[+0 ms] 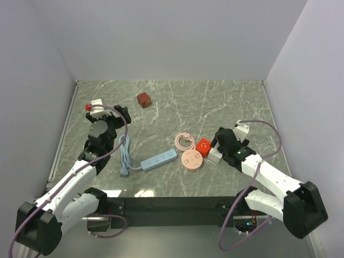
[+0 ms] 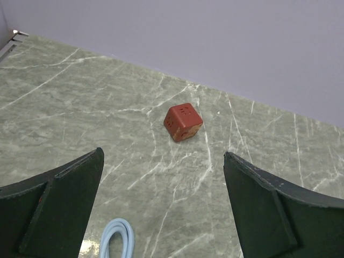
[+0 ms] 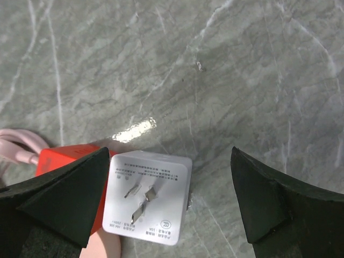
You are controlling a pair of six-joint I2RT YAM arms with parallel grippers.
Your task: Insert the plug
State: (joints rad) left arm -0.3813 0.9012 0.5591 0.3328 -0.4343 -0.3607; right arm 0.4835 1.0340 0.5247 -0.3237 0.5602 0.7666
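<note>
Plain white walls (image 1: 161,37) enclose a grey-green marbled tabletop (image 1: 215,102) where a light blue plastic power strip (image 1: 159,159) lies. The left gripper (image 2: 162,155), left of the strip, gapes empty. The right gripper (image 3: 169,156), likewise spread, hangs right of the strip over the small bright red cube-shaped plug (image 1: 202,146) and the white plastic cube adapter (image 1: 214,156) just beside it.

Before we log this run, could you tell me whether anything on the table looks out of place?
The white cube lies with its prongs pointing up, right beside the red plug. The open right gripper brackets the white cube, which fits this task. Nothing looks spilled or damaged.
</note>
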